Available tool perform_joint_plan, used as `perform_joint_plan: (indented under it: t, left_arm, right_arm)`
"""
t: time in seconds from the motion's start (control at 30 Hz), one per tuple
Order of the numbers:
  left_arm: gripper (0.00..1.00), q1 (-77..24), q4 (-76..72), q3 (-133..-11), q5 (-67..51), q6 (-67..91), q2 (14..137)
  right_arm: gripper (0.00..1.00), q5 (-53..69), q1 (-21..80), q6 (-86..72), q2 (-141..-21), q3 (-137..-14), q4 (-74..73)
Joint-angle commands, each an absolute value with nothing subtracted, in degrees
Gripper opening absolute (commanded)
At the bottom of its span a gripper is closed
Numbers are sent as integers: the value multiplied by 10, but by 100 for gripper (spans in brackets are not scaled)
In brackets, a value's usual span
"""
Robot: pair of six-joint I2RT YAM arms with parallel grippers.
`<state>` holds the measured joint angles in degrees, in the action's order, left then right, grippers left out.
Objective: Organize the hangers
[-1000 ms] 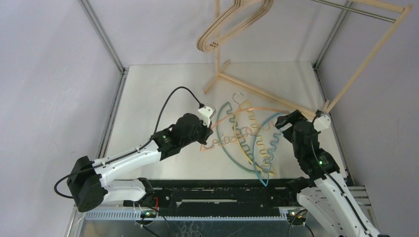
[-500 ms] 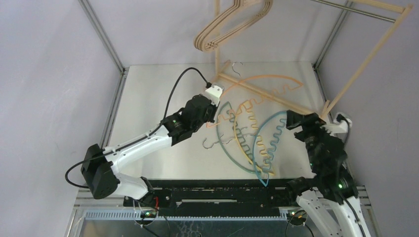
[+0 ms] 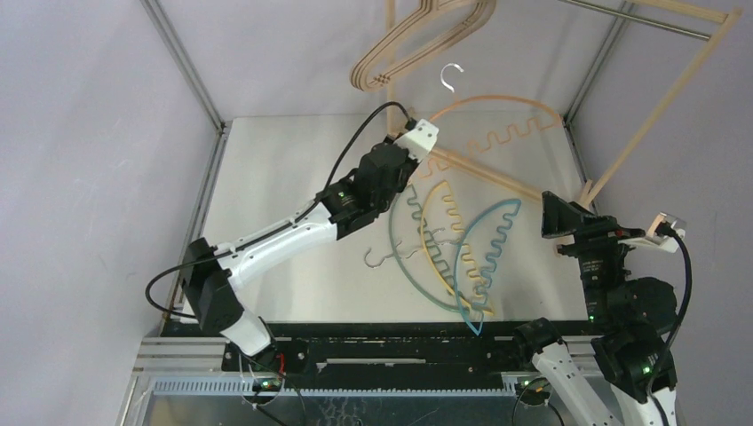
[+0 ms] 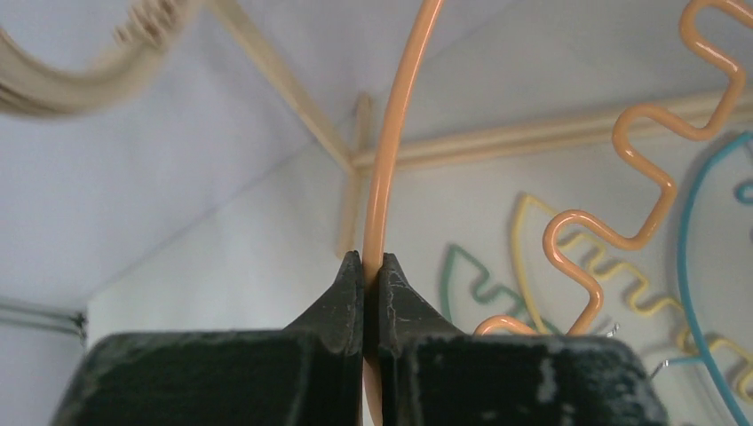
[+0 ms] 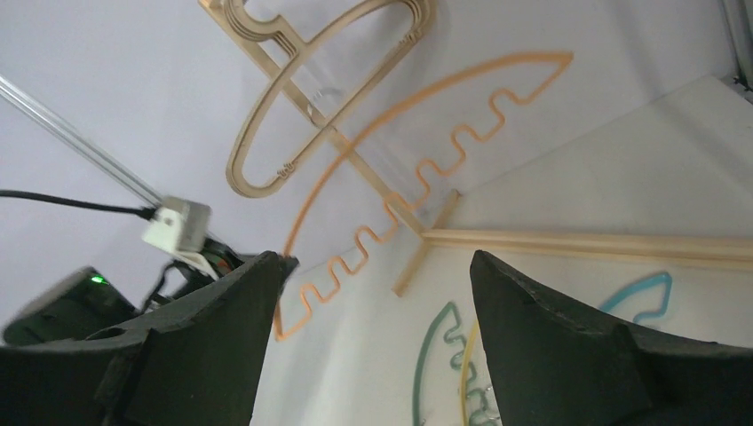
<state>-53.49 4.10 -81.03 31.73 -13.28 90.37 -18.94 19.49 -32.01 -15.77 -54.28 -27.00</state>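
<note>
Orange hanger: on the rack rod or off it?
Off it. The left gripper pinches the orange hanger in the air, and its hook is apart from the rod.

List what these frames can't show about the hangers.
- Top external: the wooden hangers lose their hooks past the top edge. Whether they sit on the rod is unseen.
- Top external: the left gripper pinches the orange hanger, but its wrist hides the contact.
- Right wrist: the teal hanger and blue hanger are cut by the bottom edge and the right gripper.
</note>
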Motion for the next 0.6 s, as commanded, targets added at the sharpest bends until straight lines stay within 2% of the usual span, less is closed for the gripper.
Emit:
perform_joint_plan:
  t: [0.0,0.27,0.57]
  left_arm:
    - [0,-543,-36,-903,340,-201,913]
    - [0,-544,-121,-975,317,-225,956]
    - [0,-544,-129,-1123,311,-245,1077]
  right_arm:
    - [86,-189,192,-299,-182,-556,-269]
    - [87,-202,192,-286,-199,-553,-261]
    - [88,-218,192,-271,-208,-546,-253]
